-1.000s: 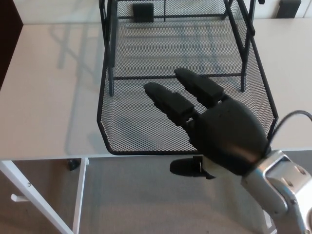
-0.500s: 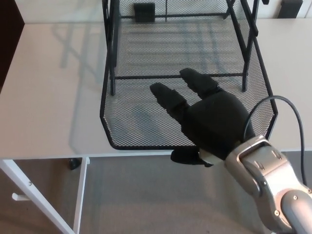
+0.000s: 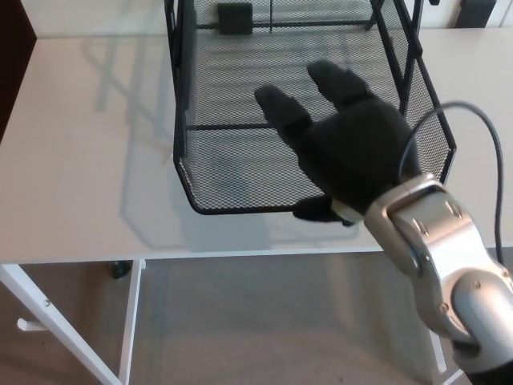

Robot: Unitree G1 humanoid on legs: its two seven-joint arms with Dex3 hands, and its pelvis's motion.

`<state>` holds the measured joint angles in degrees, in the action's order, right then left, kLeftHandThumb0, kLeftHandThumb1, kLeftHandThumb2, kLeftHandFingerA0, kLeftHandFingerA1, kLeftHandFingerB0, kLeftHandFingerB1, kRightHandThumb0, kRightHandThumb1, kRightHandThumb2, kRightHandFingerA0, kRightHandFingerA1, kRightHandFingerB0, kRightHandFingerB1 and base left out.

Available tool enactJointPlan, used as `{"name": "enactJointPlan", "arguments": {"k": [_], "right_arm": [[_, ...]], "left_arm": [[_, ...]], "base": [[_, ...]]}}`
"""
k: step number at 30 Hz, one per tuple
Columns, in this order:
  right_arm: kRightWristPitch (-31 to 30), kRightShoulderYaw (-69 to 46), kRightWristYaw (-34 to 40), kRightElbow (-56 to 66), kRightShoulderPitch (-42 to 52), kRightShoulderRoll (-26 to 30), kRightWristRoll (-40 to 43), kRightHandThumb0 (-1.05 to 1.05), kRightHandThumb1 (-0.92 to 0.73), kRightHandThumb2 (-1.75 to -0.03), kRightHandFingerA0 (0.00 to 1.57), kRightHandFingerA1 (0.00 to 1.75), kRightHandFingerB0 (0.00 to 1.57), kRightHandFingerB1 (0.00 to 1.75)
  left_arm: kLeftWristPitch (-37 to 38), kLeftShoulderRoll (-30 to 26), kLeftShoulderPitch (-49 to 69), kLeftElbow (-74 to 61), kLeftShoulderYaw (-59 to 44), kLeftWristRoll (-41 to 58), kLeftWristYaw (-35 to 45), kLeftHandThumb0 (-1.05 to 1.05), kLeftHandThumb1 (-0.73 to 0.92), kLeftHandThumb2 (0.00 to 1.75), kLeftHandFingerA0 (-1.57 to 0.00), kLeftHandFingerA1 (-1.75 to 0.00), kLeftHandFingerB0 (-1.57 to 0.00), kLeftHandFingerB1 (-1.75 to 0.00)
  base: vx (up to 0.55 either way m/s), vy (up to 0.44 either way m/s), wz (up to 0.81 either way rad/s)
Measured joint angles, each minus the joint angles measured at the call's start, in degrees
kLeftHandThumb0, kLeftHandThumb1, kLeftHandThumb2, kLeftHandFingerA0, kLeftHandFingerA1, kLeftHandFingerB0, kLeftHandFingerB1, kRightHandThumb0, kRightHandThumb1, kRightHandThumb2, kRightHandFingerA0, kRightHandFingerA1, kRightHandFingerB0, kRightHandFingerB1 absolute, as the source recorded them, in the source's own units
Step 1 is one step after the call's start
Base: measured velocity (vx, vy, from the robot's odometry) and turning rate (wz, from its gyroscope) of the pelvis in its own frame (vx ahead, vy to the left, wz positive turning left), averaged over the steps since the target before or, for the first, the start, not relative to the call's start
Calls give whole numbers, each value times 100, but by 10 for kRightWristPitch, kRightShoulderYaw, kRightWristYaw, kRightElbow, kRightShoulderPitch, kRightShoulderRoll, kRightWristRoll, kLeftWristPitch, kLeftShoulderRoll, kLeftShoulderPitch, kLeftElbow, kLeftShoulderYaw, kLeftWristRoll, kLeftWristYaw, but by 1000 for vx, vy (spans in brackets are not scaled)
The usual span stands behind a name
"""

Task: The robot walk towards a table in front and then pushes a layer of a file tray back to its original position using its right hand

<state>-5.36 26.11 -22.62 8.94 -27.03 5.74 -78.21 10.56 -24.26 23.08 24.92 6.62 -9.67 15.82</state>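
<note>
Palm of my right hand (image 3: 353, 156), fingers spread, against the tray (image 3: 240, 172) front rim on the counter (image 3: 88, 160); I should push straight and level.

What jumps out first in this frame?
The robot's black right hand fills the centre-right, fingers spread over the black mesh file tray layer. That layer juts forward from its frame on the pale table, front lip near the table's edge.

Black right hand (image 3: 353, 152), silver forearm (image 3: 445, 269), black cable (image 3: 481, 136).
</note>
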Motion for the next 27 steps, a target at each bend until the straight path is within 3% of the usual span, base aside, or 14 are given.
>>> {"name": "enactJointPlan", "arguments": {"k": [17, 27], "right_arm": [[-59, 23, -31, -135, -111, -10, -10, -81, -48, -84, 0, 0, 0, 2], [-73, -3, -63, -87, -110, -6, 33, -93, -62, -95, 0, 1, 0, 0]], "left_arm": [[-5, 0, 10, -15, -4, 0, 11, -29, 64, 59, -57, -41, -44, -36], [-10, 0, 0, -21, -4, -2, 13, -30, 63, 59, -60, -41, -45, -36]], "base": [[0, 0, 0], [0, 0, 0]]}}
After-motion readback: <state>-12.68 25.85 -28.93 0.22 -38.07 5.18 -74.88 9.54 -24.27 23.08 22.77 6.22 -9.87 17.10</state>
